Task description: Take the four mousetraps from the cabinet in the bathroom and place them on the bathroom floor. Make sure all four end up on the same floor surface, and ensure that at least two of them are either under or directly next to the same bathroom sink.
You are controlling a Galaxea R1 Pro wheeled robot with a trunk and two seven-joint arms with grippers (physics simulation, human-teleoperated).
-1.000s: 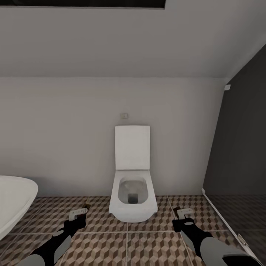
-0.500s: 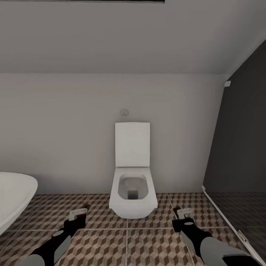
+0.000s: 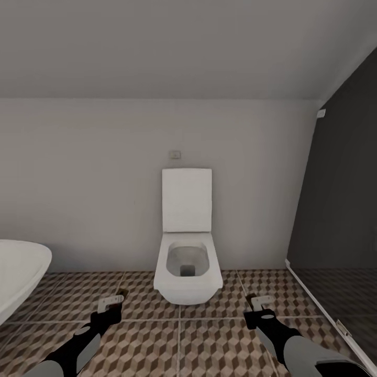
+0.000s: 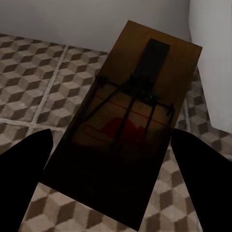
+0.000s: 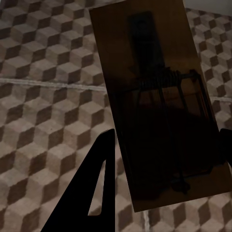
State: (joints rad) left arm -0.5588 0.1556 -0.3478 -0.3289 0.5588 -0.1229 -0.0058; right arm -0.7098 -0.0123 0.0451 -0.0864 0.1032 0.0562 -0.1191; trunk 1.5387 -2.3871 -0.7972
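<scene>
At far left I see the sink's (image 3: 18,272) white rim; just right of it my left gripper (image 3: 111,302) hangs low over the bathroom floor (image 3: 220,345), its fingers (image 4: 26,159) clamped on a mousetrap (image 4: 128,121) whose long axis runs out ahead of them. The toilet (image 3: 187,262) stands centre against the far wall. My right gripper (image 3: 260,303) likewise pinches a second mousetrap (image 5: 159,106) lengthwise above the tiles, so I judge either arm equally ready once I reach the sink.
</scene>
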